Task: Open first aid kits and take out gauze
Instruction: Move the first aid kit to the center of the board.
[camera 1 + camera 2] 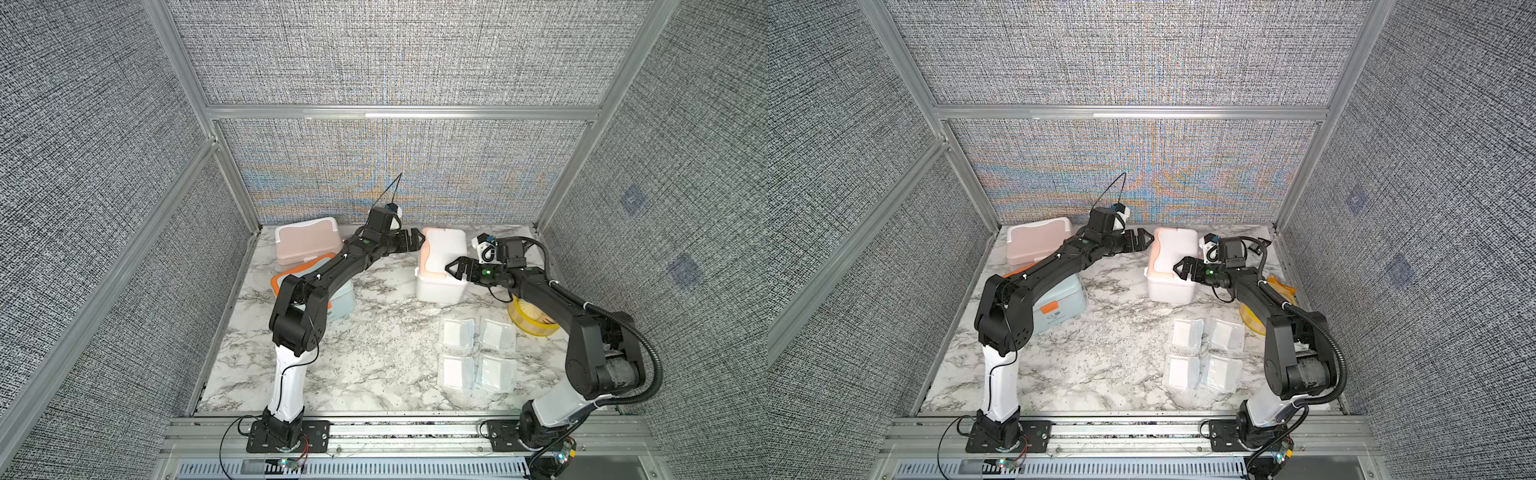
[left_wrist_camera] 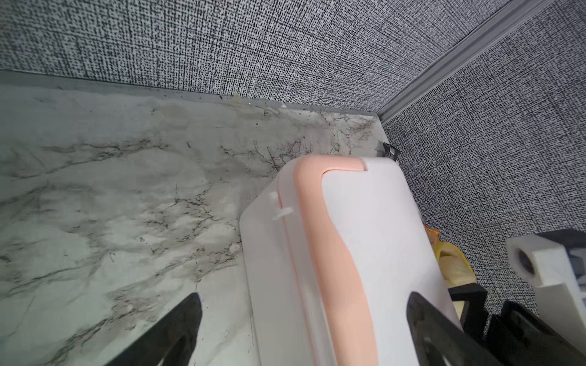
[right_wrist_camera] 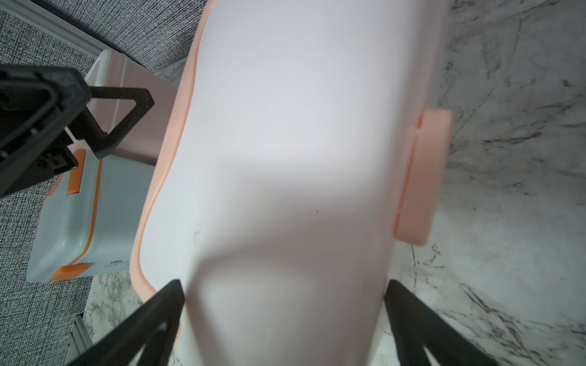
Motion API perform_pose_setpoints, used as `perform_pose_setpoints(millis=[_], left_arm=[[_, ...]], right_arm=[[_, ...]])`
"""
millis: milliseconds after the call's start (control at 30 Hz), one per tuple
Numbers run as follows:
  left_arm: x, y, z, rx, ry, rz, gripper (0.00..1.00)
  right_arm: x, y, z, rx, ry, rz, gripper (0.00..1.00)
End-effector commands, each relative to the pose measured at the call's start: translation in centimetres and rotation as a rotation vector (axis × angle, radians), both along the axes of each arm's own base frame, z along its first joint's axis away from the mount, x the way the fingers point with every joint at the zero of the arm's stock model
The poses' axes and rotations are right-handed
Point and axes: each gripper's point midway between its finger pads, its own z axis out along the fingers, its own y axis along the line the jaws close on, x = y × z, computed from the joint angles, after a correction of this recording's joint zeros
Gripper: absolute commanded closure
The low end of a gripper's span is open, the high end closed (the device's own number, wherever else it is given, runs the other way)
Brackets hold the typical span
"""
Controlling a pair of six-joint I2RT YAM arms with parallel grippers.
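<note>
While the white-and-peach kit (image 1: 441, 266) stands closed at the bench's (image 1: 374, 365) far side | left hand (image 1: 417, 240) and right hand (image 1: 454, 266) flank it, both spread, holding nothing | four gauze packets (image 1: 478, 353) lie nearer | advice: brace one side, lift the latch squarely.
</note>
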Motion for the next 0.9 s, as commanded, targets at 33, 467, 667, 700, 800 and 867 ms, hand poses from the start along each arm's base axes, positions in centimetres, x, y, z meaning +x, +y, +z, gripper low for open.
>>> perform_pose_setpoints(millis=[33,467,667,700,800,867], left_arm=[[0.4,0.2,0.0,0.041,-0.020,-0.002,0.00],[-1.0,1.2,0.4,0.090,0.006,-0.014,0.00],[-2.4,2.4,0.6,0.137,0.041,-0.009,0.00],[-2.6,2.6,0.5,0.145,0.049,-0.007,0.00],[-3.2,3.1,0.5,0.158,0.064,-0.003,0.00],[-3.5,3.3,0.4,0.160,0.074,-0.003,0.00]], right_arm=[[-0.9,-2.3,0.1,-0.093,0.018,-0.081,0.01],[0.6,-3.7,1.3,0.044,-0.002,-0.177,0.01],[0.3,0.9,0.8,0.177,0.036,-0.036,0.01],[0.1,1.5,0.7,0.184,0.042,-0.023,0.01],[-0.6,3.3,0.8,0.205,0.055,0.015,0.01],[-1.3,4.5,0.9,0.221,0.066,0.038,0.01]])
